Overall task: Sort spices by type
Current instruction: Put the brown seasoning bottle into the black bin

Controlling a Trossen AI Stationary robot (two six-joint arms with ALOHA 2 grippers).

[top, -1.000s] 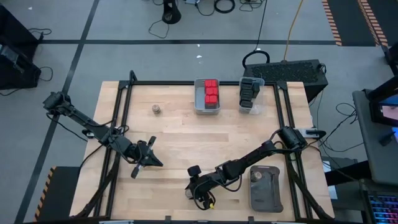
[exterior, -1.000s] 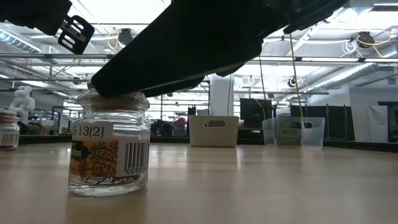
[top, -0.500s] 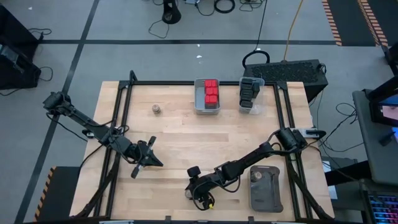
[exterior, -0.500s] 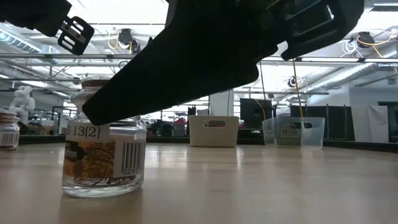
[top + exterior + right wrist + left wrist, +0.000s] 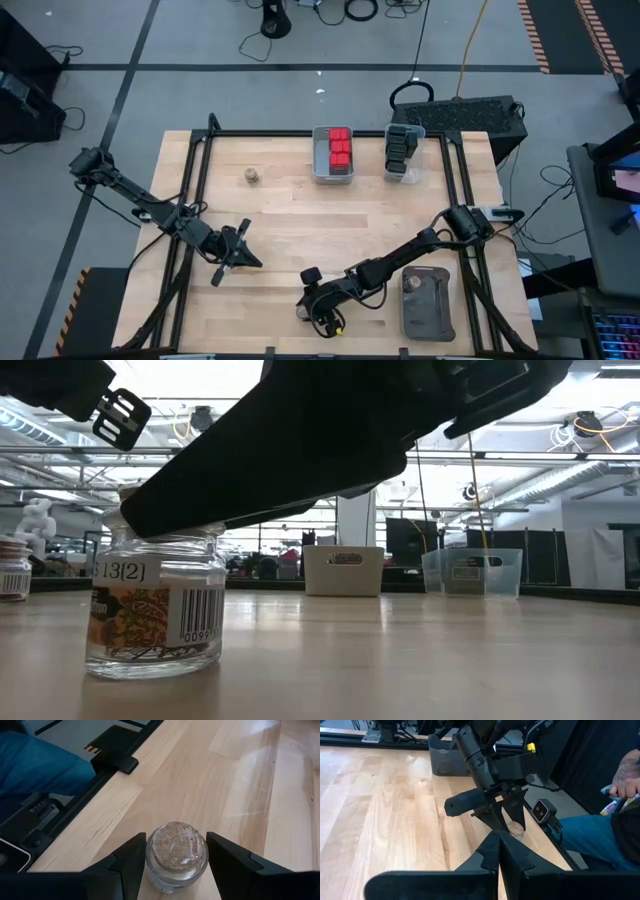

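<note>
Mostly sorted, by our read. Red-capped spices (image 5: 338, 150) sit together in the grey bin (image 5: 320, 170) at the far edge of the worktop (image 5: 280, 215); black spices (image 5: 400, 148) fill the clear bin (image 5: 388, 172) just right of it. One tan-topped jar (image 5: 410, 283) already lies in the dark tray (image 5: 432, 318) at the near right.

What we see left — two round jars:
- one loose jar (image 5: 251, 176) far left, well apart from both arms
- the jar in hand (image 5: 175, 854) at the near edge, left of the tray

Right pincer (image 5: 175, 851) straddles that jar, one finger (image 5: 131, 861) on each side of it, clamped or very nearly so. We can tell from the low view that the jar (image 5: 156, 600) is still on the wood. Our guess: it goes to the tray next, then the far-left one.

Left pincer (image 5: 498, 851) is closed, empty, hovering over the near-left worktop, pointed at the right arm.

The jar itself — clear glass, squat and round, tan-brown top, brownish contents, a white sticker and a barcode label on the side. It stands upright, just under the right arm.
</note>
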